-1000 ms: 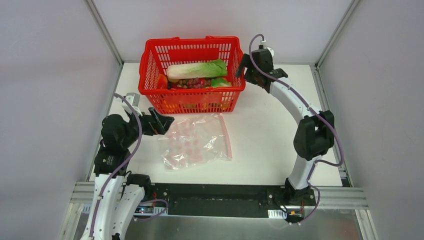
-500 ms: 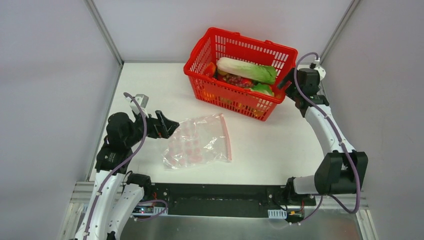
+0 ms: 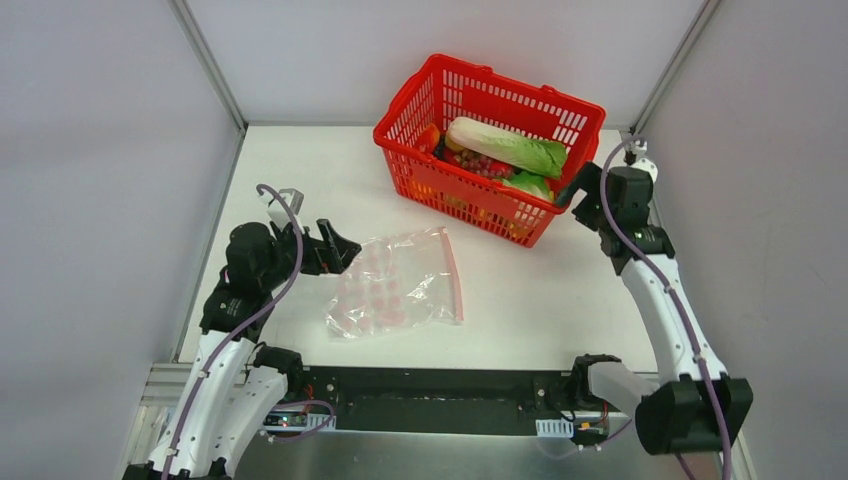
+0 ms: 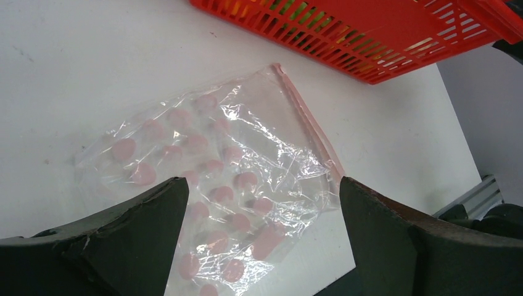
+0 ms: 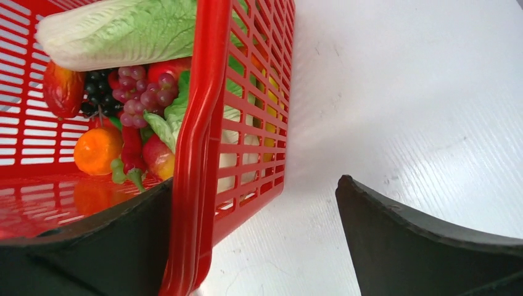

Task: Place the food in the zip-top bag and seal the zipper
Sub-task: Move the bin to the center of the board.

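The clear zip-top bag (image 3: 393, 285) with pink spots lies flat on the white table, its pink-red zipper (image 3: 452, 272) along the right edge. It also shows in the left wrist view (image 4: 228, 172), with the zipper (image 4: 308, 123). My left gripper (image 3: 337, 250) is open and empty, high above the table by the bag's upper left edge. The food sits in a red basket (image 3: 440, 195): the cabbage (image 3: 505, 146) on top, a red fruit (image 5: 61, 89) and an orange piece (image 5: 95, 150) below. My right gripper (image 3: 577, 188) is open and straddles the basket's right end wall (image 5: 197, 142), one finger inside.
Purple and dark grapes (image 5: 139, 92) and a green leafy piece (image 5: 163, 123) also lie in the basket. The basket stands slanted at the back right. Metal frame posts rise at the back corners, and grey walls close both sides.
The basket has been dragged from the back middle to the back right and turned, with my right gripper at its end wall. My left gripper has edged toward the bag.
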`<state>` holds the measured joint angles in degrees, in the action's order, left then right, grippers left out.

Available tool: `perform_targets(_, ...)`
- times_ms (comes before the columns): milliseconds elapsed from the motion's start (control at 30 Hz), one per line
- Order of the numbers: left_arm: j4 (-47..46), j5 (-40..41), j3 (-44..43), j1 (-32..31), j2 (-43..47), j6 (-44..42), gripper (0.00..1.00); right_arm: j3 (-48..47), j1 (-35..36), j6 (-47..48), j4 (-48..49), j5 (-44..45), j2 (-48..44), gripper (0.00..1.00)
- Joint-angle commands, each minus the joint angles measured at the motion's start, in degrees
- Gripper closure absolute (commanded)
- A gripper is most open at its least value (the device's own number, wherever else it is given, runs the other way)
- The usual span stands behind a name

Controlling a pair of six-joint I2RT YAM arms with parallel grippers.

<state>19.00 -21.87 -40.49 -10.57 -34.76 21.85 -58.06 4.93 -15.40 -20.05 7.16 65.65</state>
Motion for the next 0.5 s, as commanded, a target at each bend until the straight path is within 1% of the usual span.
perform_targets(0, -4.4, 1.4, 1.72, -0.42, -1.06, 1.72, 0.04, 4.84, 0.18, 0.87, -6.68, 3.67, -7.38, 0.03)
perform_targets(67, -4.41, 1.21, 1.8, -0.46, -1.91, 1.88, 0.05, 4.05, 0.17, 0.56, -9.7, 7.4, -8.43, 0.03)
perform_targets(133, -4.46, 1.61, 1.9, -0.42, -2.5, 1.82, 0.05, 2.98, 0.17, -0.86, -10.67, 9.39, -10.27, 0.04)
perform_targets(233, -4.5, 2.56, 2.3, -0.42, -2.84, 1.71, 0.05, 2.09, 0.17, -0.77, -6.77, 8.53, -15.49, 0.02)
perform_targets(267, -4.51, 3.14, 2.43, -0.43, -2.85, 1.9, 0.05, 0.9, 0.17, 0.16, -5.61, 5.49, -17.08, 0.02)
perform_targets(333, -4.89, 3.85, 2.83, -0.48, -2.79, 2.41, 0.05, -2.03, 0.17, 1.06, -3.36, -8.4, -19.13, 0.03)
perform_targets(400, -5.68, 4.89, 3.64, -0.5, -2.75, 3.36, 0.07, -3.87, 0.17, -1.7, 0.06, -22.38, -20.72, 0.08)
perform_targets(467, -6.58, 5.11, 4.32, -0.48, -2.81, 3.84, 0.08, -2.21, 0.3, -5.72, 6.62, -35.77, -21.86, 0.13)
